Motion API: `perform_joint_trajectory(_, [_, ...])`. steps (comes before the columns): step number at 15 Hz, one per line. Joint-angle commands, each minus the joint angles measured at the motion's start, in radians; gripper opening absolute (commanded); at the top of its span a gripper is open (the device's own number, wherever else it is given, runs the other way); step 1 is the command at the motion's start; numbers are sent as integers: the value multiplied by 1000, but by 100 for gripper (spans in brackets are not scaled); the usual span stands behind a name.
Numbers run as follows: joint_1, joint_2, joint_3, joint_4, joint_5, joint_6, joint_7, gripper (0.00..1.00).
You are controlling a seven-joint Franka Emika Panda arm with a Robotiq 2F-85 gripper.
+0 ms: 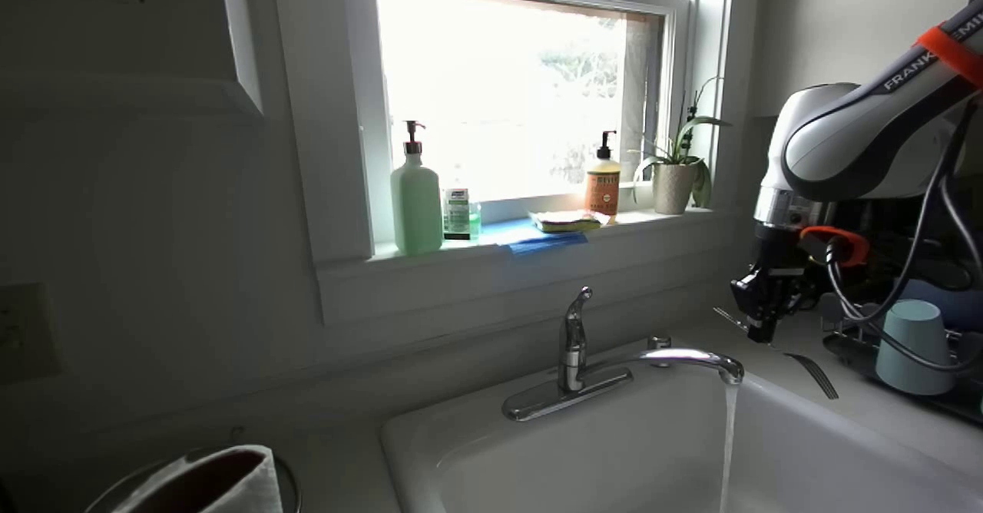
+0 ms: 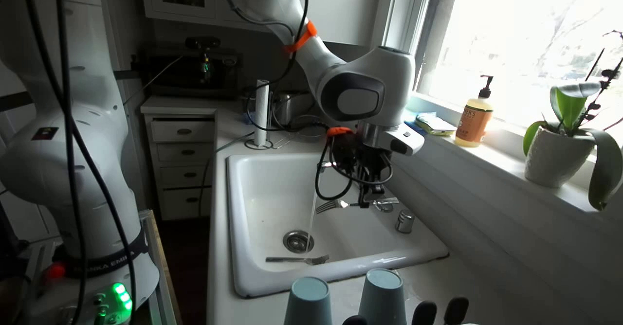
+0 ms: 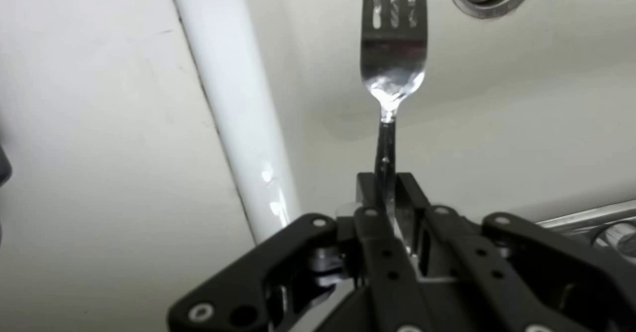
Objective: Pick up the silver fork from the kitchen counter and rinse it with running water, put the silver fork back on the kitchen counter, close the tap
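My gripper (image 3: 387, 193) is shut on the handle of the silver fork (image 3: 393, 61), whose tines point away from the fingers. Bright specks show between the tines in the wrist view. The fork is level above the sink's edge; its head also shows in an exterior view (image 1: 815, 378). From the chrome tap (image 1: 572, 355) a thin stream of running water (image 1: 728, 436) falls into the sink, apart from the fork. The tap's body is largely hidden by the gripper (image 2: 365, 198) in an exterior view. The pale kitchen counter (image 3: 114, 148) borders the sink rim.
Another fork (image 2: 298, 260) lies in the sink near the drain (image 2: 298, 242). Light-blue cups (image 2: 310, 305) and a dark rack stand beside the sink. A chrome cap (image 2: 405, 221) rises from the rim. Bottles (image 1: 417, 202), a sponge (image 1: 566, 222) and a potted plant (image 1: 673, 188) line the window ledge.
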Motion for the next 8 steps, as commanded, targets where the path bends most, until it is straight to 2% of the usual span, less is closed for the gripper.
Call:
perform_joint_trajectory(1, [25,34,30,-2,90,50,28,3])
perform_joint_trajectory(4, [38,62,51,6,170,69,30,3])
perform_joint_trajectory(8, [51,82,66,10,227,96,104,3])
